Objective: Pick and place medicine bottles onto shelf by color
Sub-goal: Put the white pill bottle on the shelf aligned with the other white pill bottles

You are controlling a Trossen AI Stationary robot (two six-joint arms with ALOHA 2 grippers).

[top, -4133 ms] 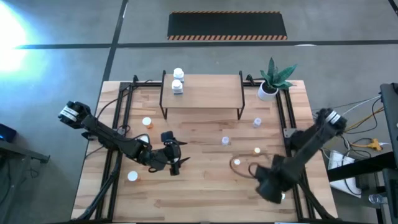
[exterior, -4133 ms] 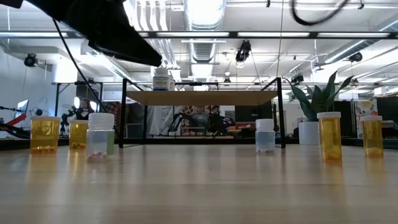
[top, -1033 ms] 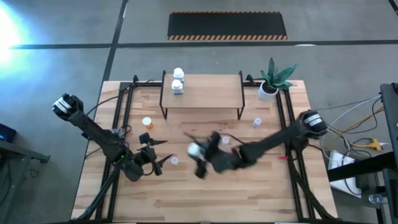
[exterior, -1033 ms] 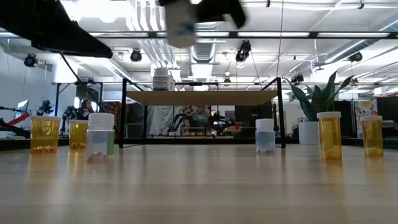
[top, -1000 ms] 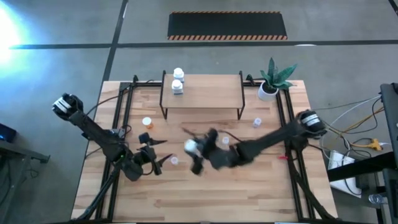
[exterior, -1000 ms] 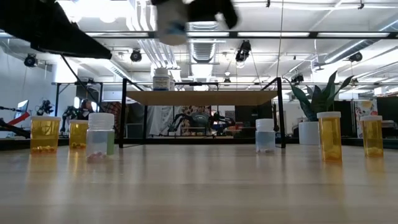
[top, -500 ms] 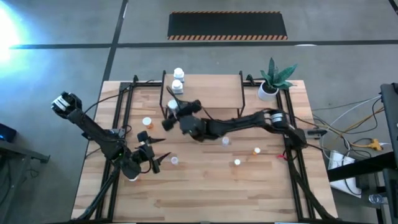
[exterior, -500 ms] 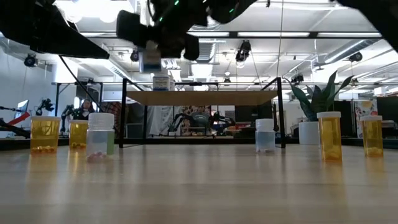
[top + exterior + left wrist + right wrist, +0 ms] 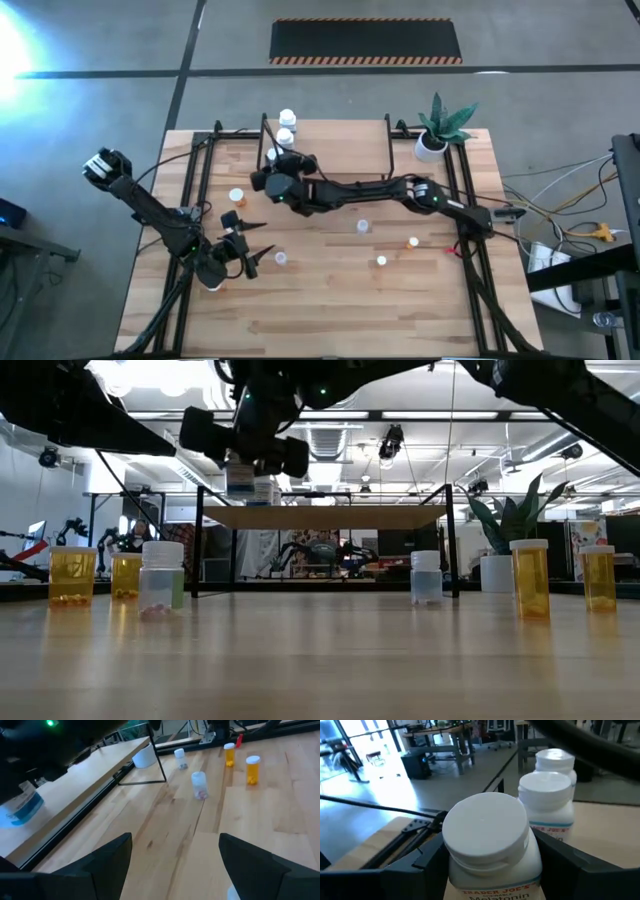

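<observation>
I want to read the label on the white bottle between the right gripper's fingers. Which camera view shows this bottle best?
The right wrist view: the white bottle fills it, cap and part of the label legible, between the right gripper fingers. The high view hides it under the arm at the shelf. The low view shows only its side. In the left wrist view it is partly covered.

The nearest white bottle (image 9: pixel 487 850) carries a label reading "TRADER JOE'S" with "Melatonin" beneath it, partly cut off. The label on the next bottle (image 9: pixel 546 805) cannot be read.
</observation>
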